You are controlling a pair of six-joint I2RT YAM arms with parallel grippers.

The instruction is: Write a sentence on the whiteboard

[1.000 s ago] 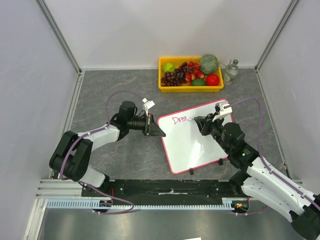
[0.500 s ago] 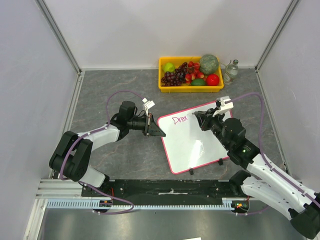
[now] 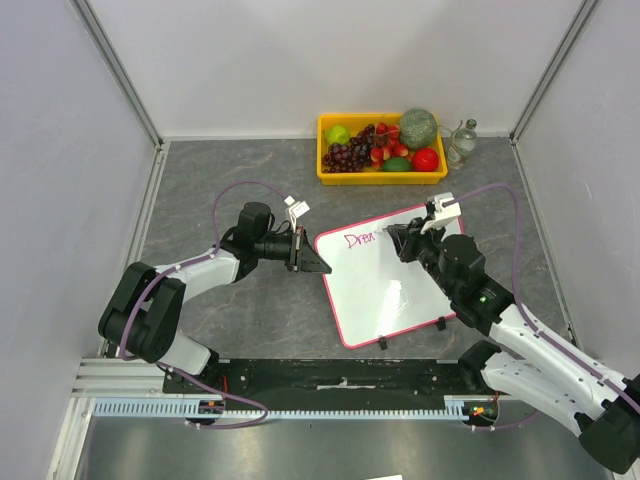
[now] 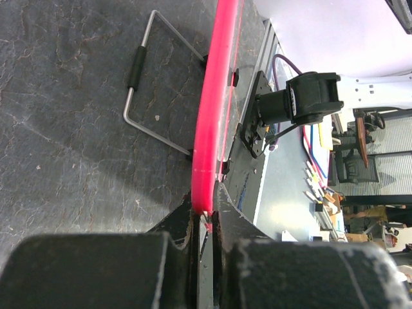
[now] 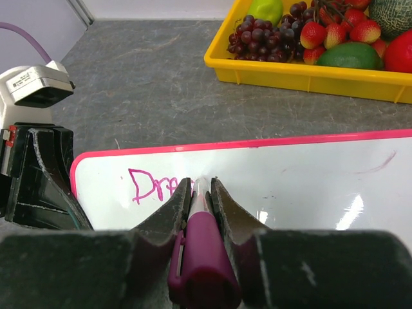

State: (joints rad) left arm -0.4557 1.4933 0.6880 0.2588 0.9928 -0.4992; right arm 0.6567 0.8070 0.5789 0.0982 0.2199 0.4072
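The whiteboard (image 3: 385,290) lies tilted on the grey table, white with a pink-red rim. My left gripper (image 3: 320,266) is shut on its left edge. In the left wrist view the rim (image 4: 215,96) runs edge-on out from between the jaws of that gripper (image 4: 206,215). My right gripper (image 3: 398,240) is shut on a magenta marker (image 5: 203,251), with the tip down on the board (image 5: 290,187). The sentence (image 3: 358,239) is a few pink letters reading "Drea" near the board's top left corner. Those letters (image 5: 151,187) lie just left of the right gripper (image 5: 200,182).
A yellow tray (image 3: 380,177) of fruit stands at the back, with a small glass bottle (image 3: 461,142) to its right. Its rim (image 5: 309,74) shows in the right wrist view. The board's wire stand (image 4: 138,71) shows underneath. Side walls close in the table.
My right gripper with the marker has barely moved along the board's top. The left arm and the board have not moved.
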